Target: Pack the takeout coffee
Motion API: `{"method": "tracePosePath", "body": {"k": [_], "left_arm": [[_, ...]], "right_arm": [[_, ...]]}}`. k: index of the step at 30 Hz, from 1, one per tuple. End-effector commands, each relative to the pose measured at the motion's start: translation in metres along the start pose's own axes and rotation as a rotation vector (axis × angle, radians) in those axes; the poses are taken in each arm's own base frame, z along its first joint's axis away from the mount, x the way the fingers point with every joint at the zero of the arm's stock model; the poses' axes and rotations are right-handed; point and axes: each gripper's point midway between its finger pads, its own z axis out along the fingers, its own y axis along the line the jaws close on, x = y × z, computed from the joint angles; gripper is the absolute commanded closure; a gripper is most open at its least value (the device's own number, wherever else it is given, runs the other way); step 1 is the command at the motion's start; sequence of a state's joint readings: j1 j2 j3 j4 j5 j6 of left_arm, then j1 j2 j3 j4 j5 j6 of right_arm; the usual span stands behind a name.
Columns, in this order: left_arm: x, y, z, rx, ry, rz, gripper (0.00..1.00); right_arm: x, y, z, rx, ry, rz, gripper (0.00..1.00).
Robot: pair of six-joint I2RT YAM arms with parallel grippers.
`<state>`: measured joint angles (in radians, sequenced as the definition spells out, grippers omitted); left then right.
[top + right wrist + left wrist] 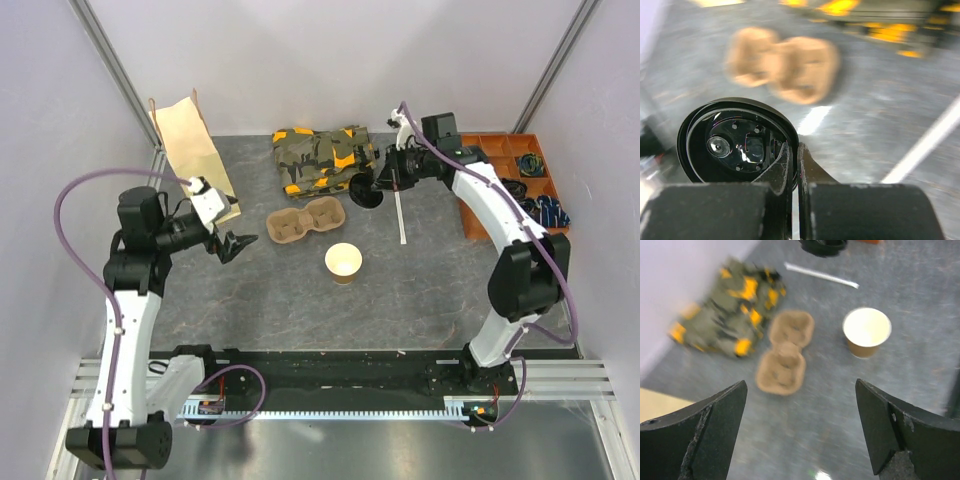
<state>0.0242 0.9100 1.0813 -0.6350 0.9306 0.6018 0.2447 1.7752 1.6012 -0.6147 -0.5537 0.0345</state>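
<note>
Grey table (440,290), with the clutter in the upper half of the top view. A tall paper bag (192,152) is at upper left by the wall, and a camo pouch (320,158) lies at top centre. The two-hole pulp tray (305,222) lies just below the pouch. An orange bin (505,165) holding small dark parts sits at the upper right edge. A white straw (400,214) lies flat to the right of the tray, running roughly top to bottom. The kraft cup (343,262) stands upright at centre frame, just below and right of the tray, near it but not touching, with its mouth uncovered and a pale inside. The black lid (730,145) is apart from the cup: in the top view it sits above the cup, between the pouch's right end and the top of the straw. The right gripper (793,160) has it, jaws pinched nearly closed on the lid's rim at the edge nearest the wrist camera. That view shows the lid's underside, with the tray blurred behind it in the upper middle. I can't tell how high the lid is off the table. The left gripper (800,430) is spread wide and holds nothing. In the top view it sits left of the tray and lower right of the bag. Its wrist view is motion-blurred, with the tray straight ahead between the fingers, the cup at upper right and the pouch at upper left.
</note>
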Motion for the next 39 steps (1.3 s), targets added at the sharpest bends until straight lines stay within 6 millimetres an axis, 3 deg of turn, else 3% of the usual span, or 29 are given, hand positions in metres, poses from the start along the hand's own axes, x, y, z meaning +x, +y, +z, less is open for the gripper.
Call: {"method": "tracePosePath", "body": {"k": [1,3,8,9,10,12,13,16,19,21,26,31,39], "left_arm": [[-0.047,-0.009,-0.002,0.001,-0.218,0.471,0.04],[-0.061,-0.023,-0.002,0.003,-0.299,0.637,0.05],[-0.079,-0.062,0.015,0.057,-0.447,0.902,0.09],[-0.079,-0.062,0.021,0.035,-0.438,0.930,0.10],[-0.080,-0.081,0.030,0.082,-0.470,0.957,0.11],[-0.077,-0.089,0.043,0.084,-0.473,1.046,0.11],[-0.076,-0.106,0.048,0.131,-0.503,1.071,0.11],[-0.074,-0.133,0.061,0.200,-0.537,1.129,0.13],[-0.077,-0.150,0.073,0.236,-0.548,1.166,0.30],[-0.078,-0.160,0.080,0.252,-0.563,1.182,0.34],[-0.086,-0.169,0.091,0.241,-0.577,1.186,0.44],[-0.093,-0.168,0.097,0.221,-0.568,1.143,0.57],[-0.089,-0.166,0.105,0.198,-0.547,1.170,0.65]], "right_arm": [[0.027,0.073,-0.028,-0.349,0.083,0.050,1.00],[0.032,0.099,-0.045,-0.480,0.086,0.062,1.00],[0.056,0.128,-0.062,-0.635,0.125,0.152,1.00],[0.064,0.135,-0.064,-0.676,0.152,0.176,1.00],[0.069,0.138,-0.065,-0.701,0.174,0.208,1.00],[0.081,0.147,-0.070,-0.768,0.229,0.274,1.00],[0.086,0.149,-0.071,-0.779,0.254,0.302,1.00],[0.095,0.156,-0.076,-0.809,0.288,0.341,1.00],[0.098,0.164,-0.081,-0.842,0.322,0.388,1.00],[0.103,0.170,-0.082,-0.863,0.345,0.397,1.00],[0.114,0.184,-0.083,-0.910,0.398,0.402,1.00],[0.116,0.185,-0.082,-0.909,0.407,0.409,1.00],[0.120,0.190,-0.081,-0.916,0.429,0.414,1.00]]}}
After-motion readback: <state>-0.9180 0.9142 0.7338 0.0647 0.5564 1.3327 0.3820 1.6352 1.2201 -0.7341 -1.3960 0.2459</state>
